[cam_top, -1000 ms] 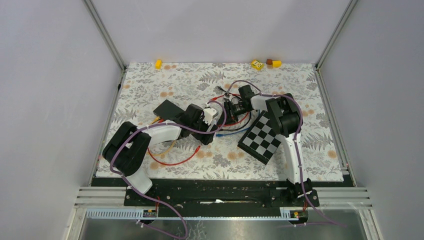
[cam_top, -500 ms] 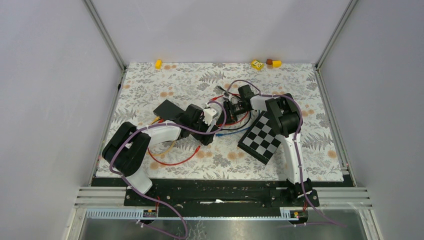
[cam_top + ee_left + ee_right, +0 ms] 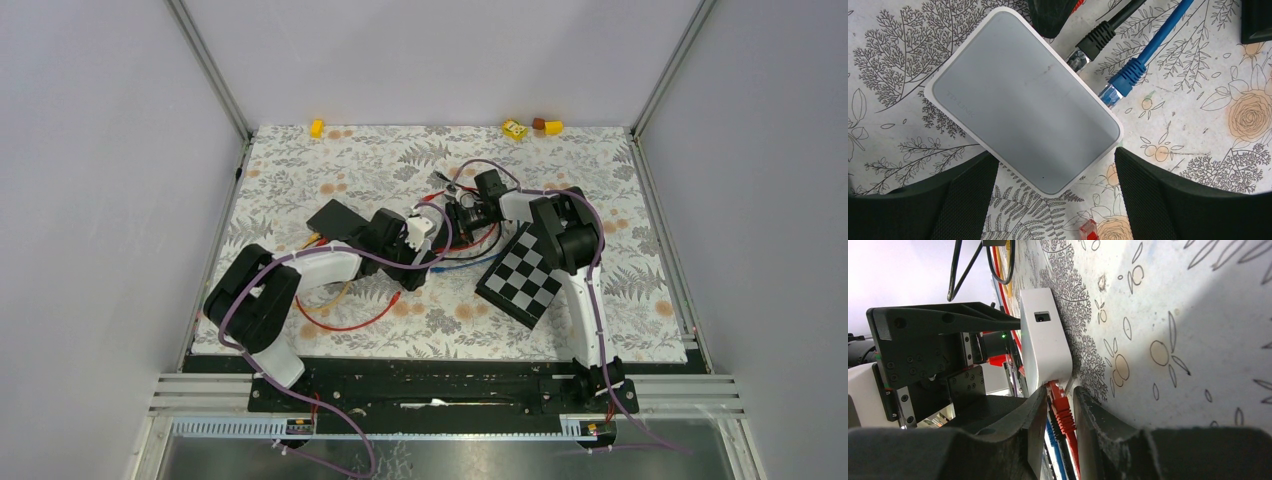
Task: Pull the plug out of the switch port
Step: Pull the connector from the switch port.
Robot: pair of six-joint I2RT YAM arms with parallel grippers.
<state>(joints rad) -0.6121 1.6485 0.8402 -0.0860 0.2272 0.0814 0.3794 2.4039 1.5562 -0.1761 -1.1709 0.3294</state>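
A floral cloth (image 3: 330, 165) covers the desk between grey walls (image 3: 100, 150). Mid-desk, the left gripper (image 3: 1055, 165) spreads around the white switch (image 3: 1023, 97) — the right gripper (image 3: 1057, 410) straddles the red plug (image 3: 1062, 415).

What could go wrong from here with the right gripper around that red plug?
The left gripper straddles the white switch with its jaws apart, so a pull may drag the switch. The black plug and blue plug sit beside the red plug that the right gripper straddles, so its fingers may snag them.

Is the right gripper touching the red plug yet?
Cannot tell. The right wrist view shows the right gripper straddling the red plug, but contact isn't plain.
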